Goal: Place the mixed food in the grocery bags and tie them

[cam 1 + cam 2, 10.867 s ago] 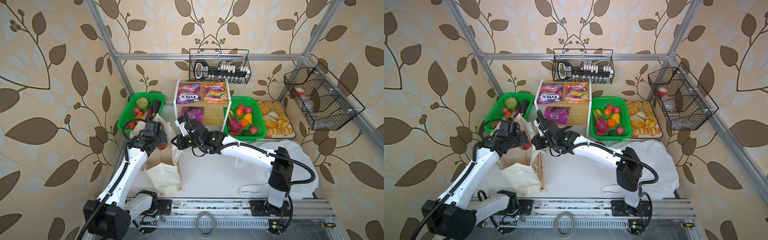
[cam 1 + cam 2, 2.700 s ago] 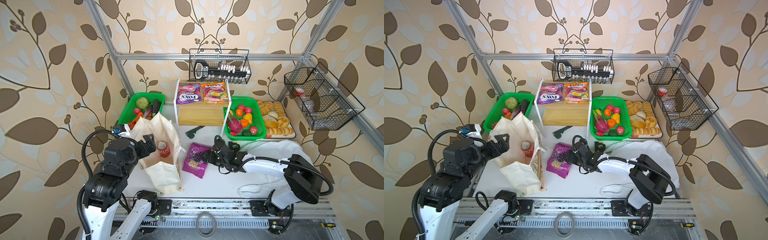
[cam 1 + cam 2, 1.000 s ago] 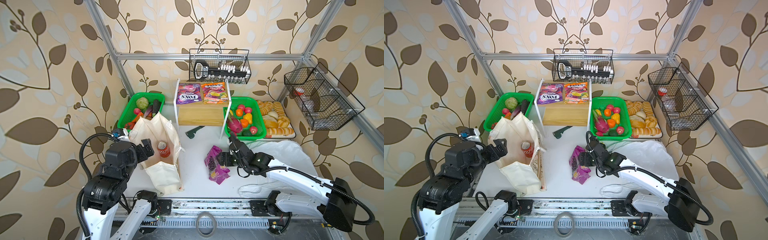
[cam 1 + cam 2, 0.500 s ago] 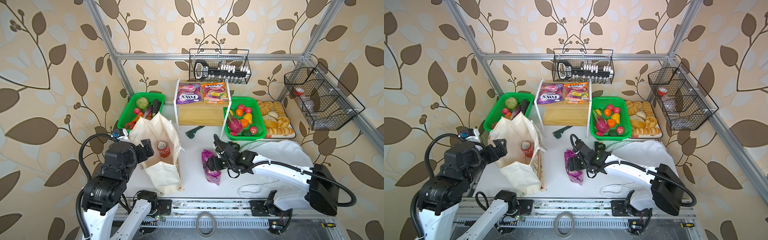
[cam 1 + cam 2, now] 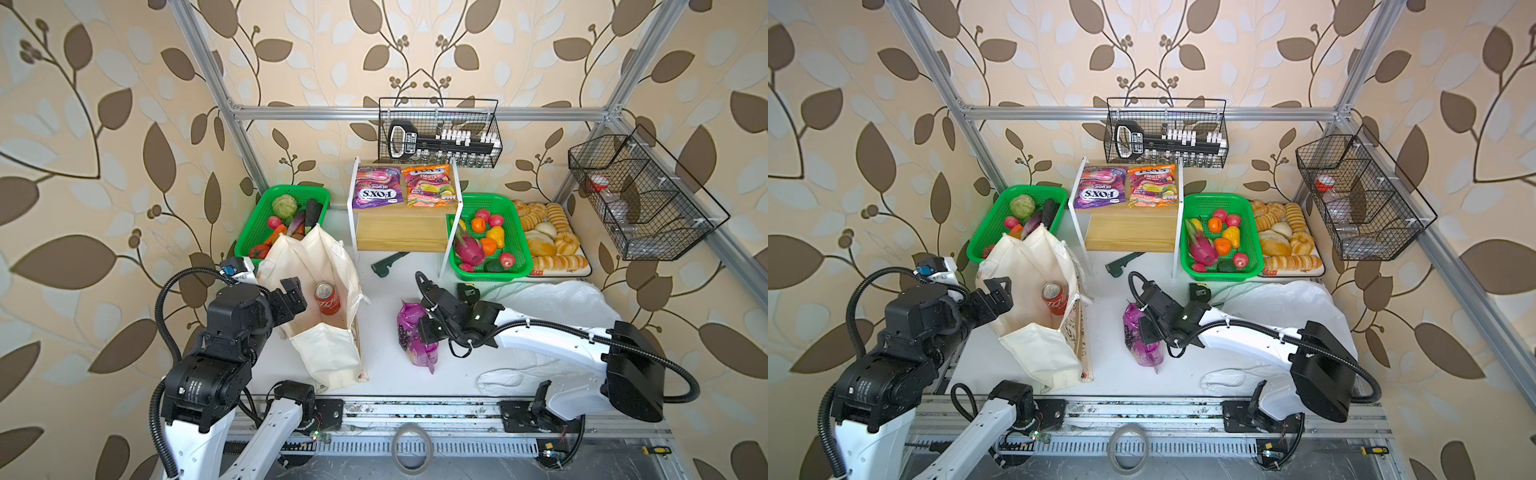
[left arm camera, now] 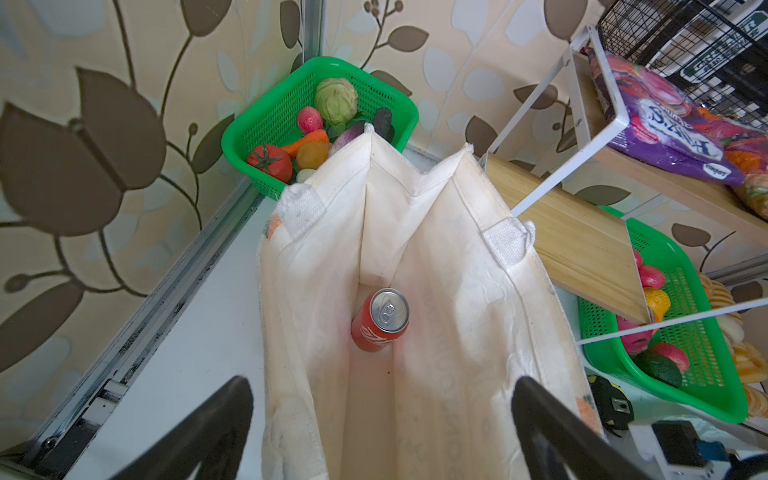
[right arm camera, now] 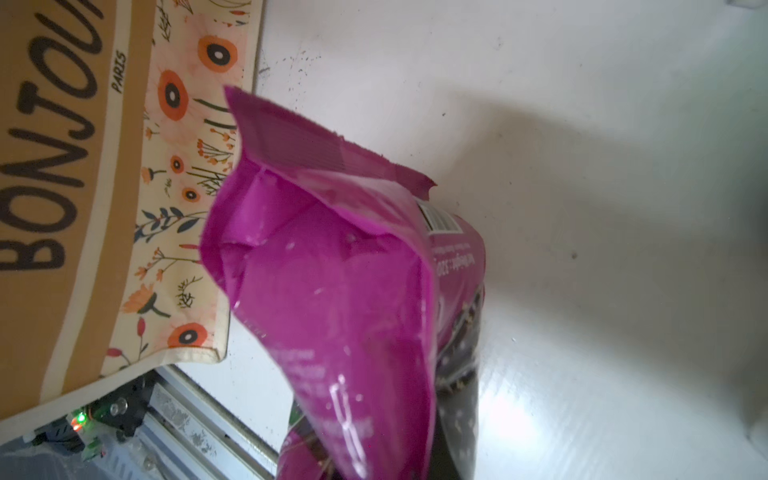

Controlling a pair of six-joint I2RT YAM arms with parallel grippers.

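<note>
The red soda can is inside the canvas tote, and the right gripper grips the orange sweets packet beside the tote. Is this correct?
Only the colour is wrong. The right gripper grips the purple sweets packet, as the right wrist view shows; the orange packet lies on the wooden rack. The red soda can is indeed inside the canvas tote.

Green basket [image 5: 257, 224] left of wooden shelf [image 5: 399, 232], second green basket [image 5: 517, 237] right of it, bread tray [image 5: 561, 273] beside that, wire basket [image 5: 438, 137] on back rail, wire rack [image 5: 640, 199] at right, tape roll [image 5: 395, 449] in front.
</note>
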